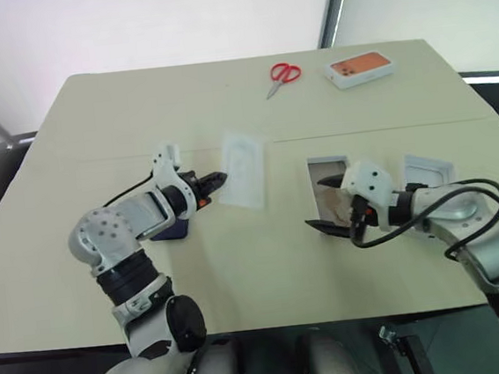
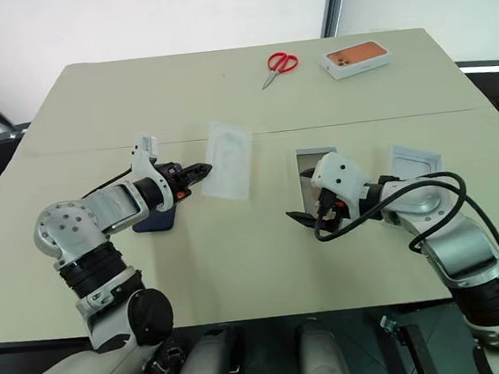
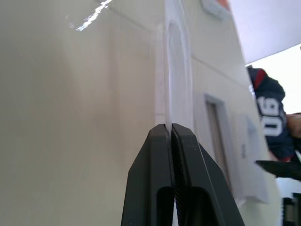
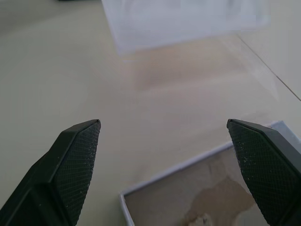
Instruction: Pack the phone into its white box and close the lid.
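Left eye view, going left to right: left hand [image 1: 220, 179] is pinched shut on the left edge of the thin white moulded insert [image 1: 243, 170], which looks tilted up off the tabletop [image 1: 266, 265] at that edge. Left wrist view confirms it: fingers [image 3: 160, 155] are clamped together with the thin sheet edge between them. The phone [image 1: 171, 231] lies flat on the tabletop under the left forearm, mostly hidden, only a dark blue corner showing. It is well apart from the white box [image 1: 327, 188].

White box sits open right of centre, brownish floor up, nothing in it that I can see. Right hand [image 1: 329, 202] hovers over the box's near end with its fingers spread wide, holding nothing; right wrist view shows the box corner [image 4: 197, 188] between the two open fingertips [image 4: 77, 160]. The lid [image 1: 428, 170] lies just right of the box, hollow side up, partly behind the right arm.

Far edge: red scissors [image 1: 282, 76] and a white box with orange top [image 1: 360, 68], both off to the side and not in play.

Progress, as a judgement: early. Insert is being handled, likely to move it. Phone is not in the box and lid is not on. Left to do: pick up phone, seat it in the box, fit the lid.
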Robot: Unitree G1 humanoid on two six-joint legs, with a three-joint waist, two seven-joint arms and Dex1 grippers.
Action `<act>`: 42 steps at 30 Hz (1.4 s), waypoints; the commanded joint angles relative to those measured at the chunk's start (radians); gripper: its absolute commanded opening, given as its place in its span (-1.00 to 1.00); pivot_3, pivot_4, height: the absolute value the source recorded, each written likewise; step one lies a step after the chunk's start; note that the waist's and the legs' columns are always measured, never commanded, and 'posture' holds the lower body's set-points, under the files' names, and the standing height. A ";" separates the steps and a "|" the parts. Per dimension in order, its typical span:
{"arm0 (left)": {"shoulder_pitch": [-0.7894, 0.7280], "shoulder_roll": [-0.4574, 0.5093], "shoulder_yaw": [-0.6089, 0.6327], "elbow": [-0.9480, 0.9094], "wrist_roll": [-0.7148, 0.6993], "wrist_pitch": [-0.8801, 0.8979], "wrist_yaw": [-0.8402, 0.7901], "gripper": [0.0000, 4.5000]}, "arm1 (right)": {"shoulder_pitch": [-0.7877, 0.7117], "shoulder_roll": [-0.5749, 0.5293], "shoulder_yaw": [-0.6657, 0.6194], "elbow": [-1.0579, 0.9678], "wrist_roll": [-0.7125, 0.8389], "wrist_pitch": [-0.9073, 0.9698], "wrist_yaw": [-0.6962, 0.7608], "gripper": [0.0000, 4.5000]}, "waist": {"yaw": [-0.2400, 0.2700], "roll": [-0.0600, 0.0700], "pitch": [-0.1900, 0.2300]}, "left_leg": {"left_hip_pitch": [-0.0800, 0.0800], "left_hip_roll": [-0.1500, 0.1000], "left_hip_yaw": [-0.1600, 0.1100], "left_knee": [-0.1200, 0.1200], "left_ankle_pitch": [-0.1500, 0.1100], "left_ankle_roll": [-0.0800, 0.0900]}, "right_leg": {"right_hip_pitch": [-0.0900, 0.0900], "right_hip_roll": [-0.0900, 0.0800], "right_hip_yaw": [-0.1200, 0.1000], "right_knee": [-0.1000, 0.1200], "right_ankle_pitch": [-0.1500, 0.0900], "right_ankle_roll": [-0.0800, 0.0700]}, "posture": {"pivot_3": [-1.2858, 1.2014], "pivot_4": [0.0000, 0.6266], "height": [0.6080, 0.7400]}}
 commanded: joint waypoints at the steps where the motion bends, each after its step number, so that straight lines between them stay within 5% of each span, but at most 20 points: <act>1: -0.054 -0.099 -0.024 -0.037 -0.079 0.009 0.032 -0.95 | 0.013 -0.068 -0.062 0.022 0.000 -0.045 0.059 1.00 | 0.011 -0.001 0.000 | 0.000 0.000 0.000 0.000 0.000 0.000 | 0.000 0.000 0.000 0.000 0.000 0.000 | 0.03 -0.52 0.35; 6: -0.060 -0.279 -0.104 0.038 -0.027 -0.025 0.134 -0.95 | 0.029 -0.135 -0.104 0.080 -0.014 -0.081 0.092 1.00 | 0.006 -0.002 0.001 | 0.000 0.000 0.001 0.000 0.000 0.000 | 0.000 0.000 0.000 -0.001 0.001 0.001 | 0.03 -0.52 0.35; 11: -0.059 -0.328 -0.206 0.188 -0.008 -0.168 0.177 -0.95 | 0.046 -0.163 -0.129 0.110 -0.026 -0.105 0.101 1.00 | 0.010 -0.003 0.002 | 0.001 0.000 0.001 0.000 0.000 0.000 | 0.001 0.000 0.000 -0.001 0.001 0.001 | 0.03 -0.52 0.35; 18: -0.077 -0.272 -0.246 0.259 -0.097 -0.243 0.185 -0.95 | 0.057 -0.170 -0.117 0.086 -0.034 -0.109 0.122 1.00 | 0.010 -0.003 0.002 | 0.000 0.000 0.001 0.000 0.000 0.000 | 0.001 0.000 0.000 -0.001 0.001 0.001 | 0.03 -0.52 0.35; 31: -0.003 -0.073 -0.137 0.115 -0.272 -0.164 0.208 -0.95 | 0.019 -0.122 0.056 0.144 -0.112 -0.136 0.172 1.00 | 0.008 -0.003 0.002 | 0.001 0.000 0.001 0.000 0.000 -0.001 | 0.001 0.000 0.000 -0.001 0.001 0.001 | 0.03 -0.52 0.35; 34: 0.007 -0.066 -0.120 0.101 -0.280 -0.164 0.229 -1.00 | 0.000 -0.117 0.087 0.174 -0.152 -0.163 0.180 0.64 | 0.010 -0.003 0.002 | 0.001 0.000 0.001 0.000 0.000 -0.001 | 0.000 0.000 0.000 -0.001 0.001 0.001 | 0.03 -0.52 0.35; 41: 0.007 -0.063 -0.079 0.100 -0.305 -0.176 0.272 -1.00 | -0.043 -0.094 0.113 0.082 -0.116 -0.108 0.224 -0.99 | 0.010 -0.004 0.002 | 0.000 0.000 0.000 0.001 0.000 -0.001 | 0.001 0.000 0.000 -0.001 0.001 0.001 | 0.03 -0.52 0.35; 42: 0.005 -0.064 -0.070 0.099 -0.314 -0.177 0.279 -1.00 | -0.056 -0.085 0.125 0.063 -0.117 -0.100 0.223 -0.99 | 0.008 -0.004 0.002 | 0.000 0.000 0.000 0.001 0.000 -0.001 | 0.001 0.000 0.000 -0.001 0.001 0.001 | 0.03 -0.52 0.35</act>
